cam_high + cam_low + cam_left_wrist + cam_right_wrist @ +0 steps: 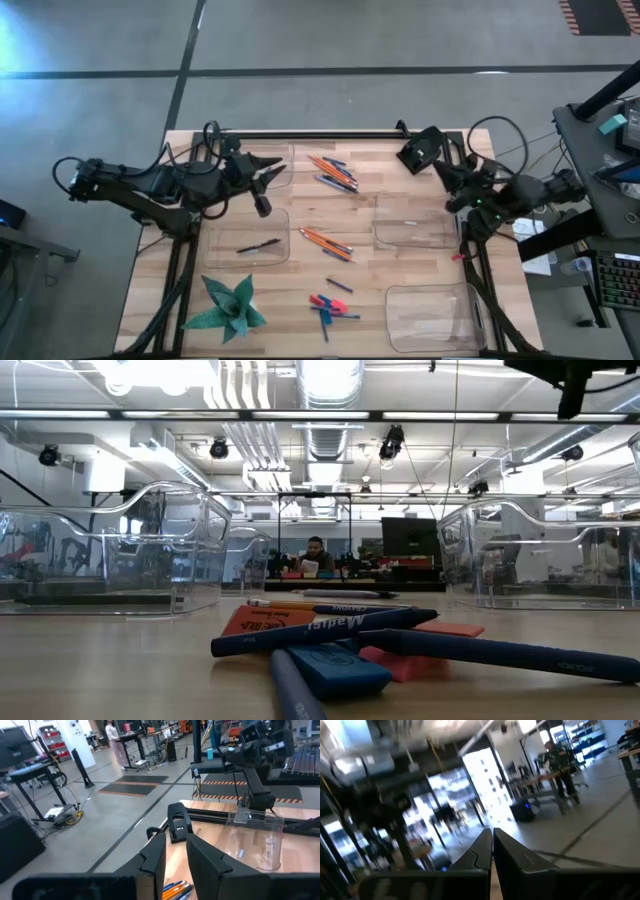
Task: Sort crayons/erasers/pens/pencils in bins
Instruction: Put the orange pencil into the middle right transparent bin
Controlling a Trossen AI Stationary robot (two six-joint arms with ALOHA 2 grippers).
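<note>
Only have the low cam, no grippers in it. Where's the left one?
Observer: The left gripper hangs over the far-left bin, just short of the pencils.
Operator: Holding anything?
Observer: No. Its fingers are apart with nothing between them.
Operator: Right arm?
Observer: The right gripper is shut and empty, moving at the table's right side.
Operator: Anything binned?
Observer: One black pen lies in the near-left bin.
</note>
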